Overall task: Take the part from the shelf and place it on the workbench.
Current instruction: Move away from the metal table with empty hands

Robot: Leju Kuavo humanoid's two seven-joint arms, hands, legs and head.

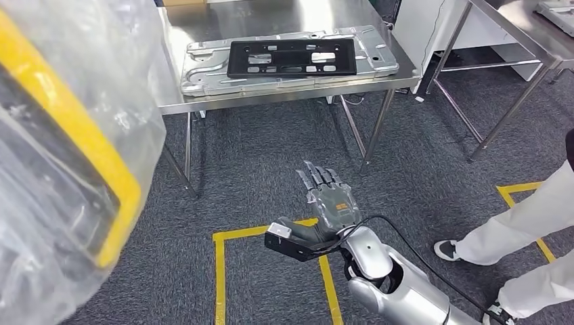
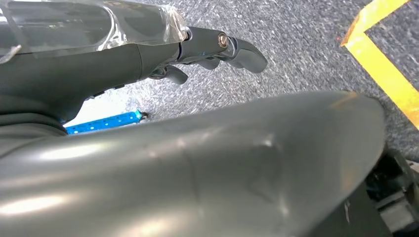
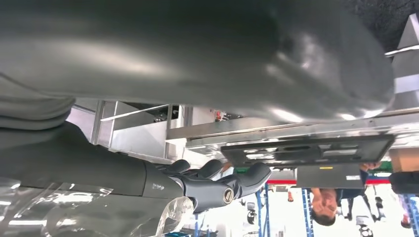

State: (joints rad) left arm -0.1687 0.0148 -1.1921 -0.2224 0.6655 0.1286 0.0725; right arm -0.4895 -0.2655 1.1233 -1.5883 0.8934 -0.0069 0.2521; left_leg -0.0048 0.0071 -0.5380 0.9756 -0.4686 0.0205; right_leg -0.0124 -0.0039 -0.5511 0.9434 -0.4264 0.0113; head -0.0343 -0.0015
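A black plastic part (image 1: 291, 57) lies flat on a silver metal tray (image 1: 203, 74) on the steel workbench (image 1: 271, 17) ahead of me. My right hand (image 1: 328, 200) hangs over the carpet in front of the bench, fingers stretched towards it and holding nothing. In the right wrist view the same hand (image 3: 207, 182) has its fingers loosely curved and bare, with the black part (image 3: 306, 150) beyond them. My left hand (image 2: 207, 49) is over the carpet with nothing in its fingers. Both hands wear a clear film cover.
A large yellow-edged object wrapped in clear plastic (image 1: 68, 169) looms close on my left. A person in white trousers (image 1: 521, 230) stands at the right. A second steel table (image 1: 514, 27) is at the back right. Yellow tape (image 1: 220, 271) marks a floor square below.
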